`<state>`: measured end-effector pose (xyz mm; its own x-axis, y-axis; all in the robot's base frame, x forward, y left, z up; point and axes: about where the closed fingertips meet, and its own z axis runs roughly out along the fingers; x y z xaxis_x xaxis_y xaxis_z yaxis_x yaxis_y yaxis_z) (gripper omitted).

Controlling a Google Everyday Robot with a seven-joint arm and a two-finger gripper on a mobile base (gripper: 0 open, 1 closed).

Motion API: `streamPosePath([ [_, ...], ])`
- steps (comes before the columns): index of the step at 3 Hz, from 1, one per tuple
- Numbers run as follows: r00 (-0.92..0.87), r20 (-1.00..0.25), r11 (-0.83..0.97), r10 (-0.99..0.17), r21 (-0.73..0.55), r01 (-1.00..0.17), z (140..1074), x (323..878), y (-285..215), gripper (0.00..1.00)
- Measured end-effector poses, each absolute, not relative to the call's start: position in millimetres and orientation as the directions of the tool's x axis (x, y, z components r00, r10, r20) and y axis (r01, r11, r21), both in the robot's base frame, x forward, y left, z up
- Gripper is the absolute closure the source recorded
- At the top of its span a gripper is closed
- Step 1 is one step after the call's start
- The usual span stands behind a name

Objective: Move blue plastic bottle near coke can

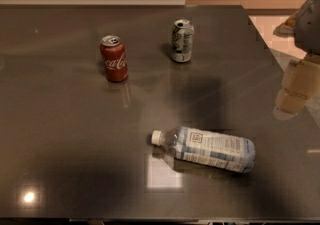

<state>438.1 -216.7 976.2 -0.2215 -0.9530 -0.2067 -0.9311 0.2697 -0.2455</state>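
One blue plastic bottle [207,149] lies sideways on the table [60,159], well apart from the coke can [114,59]; probably light, slick, crushable, so take it mid-label; end effector [294,91] at right edge, open-or-closed unclear.

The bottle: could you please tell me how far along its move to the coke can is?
Nothing looks done: the bottle lies on its side, far from the coke can standing further back. In hand: the gripper hovers at the right edge, apart from the bottle. Left: grasping, carrying and setting it by the can.
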Motion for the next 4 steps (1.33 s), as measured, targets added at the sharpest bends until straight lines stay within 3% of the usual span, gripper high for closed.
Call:
streamPosePath([
  [4,-0.152,-0.213,0.185,-0.965,-0.143,-0.972,904,388,-169,0.00],
])
